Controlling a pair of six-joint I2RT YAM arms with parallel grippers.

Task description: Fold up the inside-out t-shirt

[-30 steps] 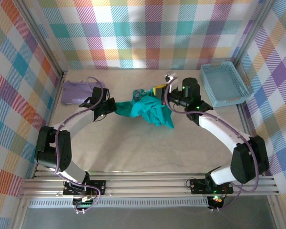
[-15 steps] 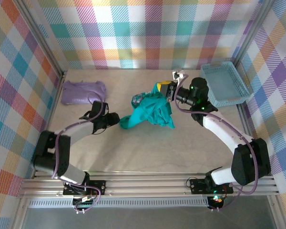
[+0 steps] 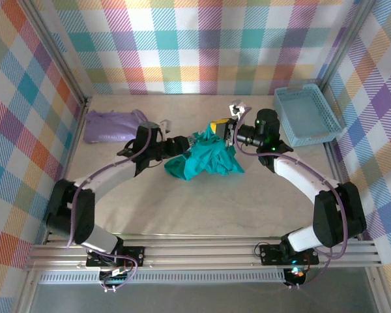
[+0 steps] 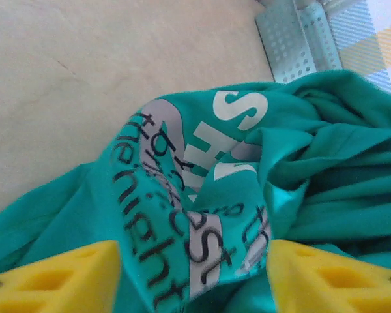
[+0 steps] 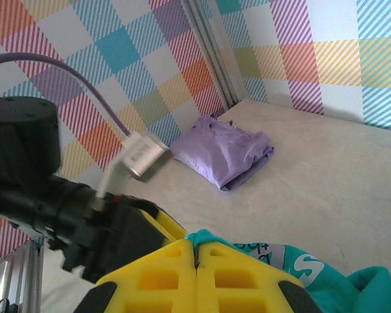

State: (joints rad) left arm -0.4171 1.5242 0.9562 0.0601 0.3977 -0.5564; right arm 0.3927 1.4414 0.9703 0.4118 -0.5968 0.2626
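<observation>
Teal t-shirt (image 4: 202, 195) print: white "SH", dark script "the night"; remainder unreadable.

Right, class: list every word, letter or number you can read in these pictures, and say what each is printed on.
"SH": large white letters printed on the t-shirt, cut off by a fold.
"the night": dark handwritten script down the left side of that print; the reading is uncertain.
Remaining dark script lines: too crumpled to read.
"S": white letter on the same garment, seen in the right wrist view.
</observation>
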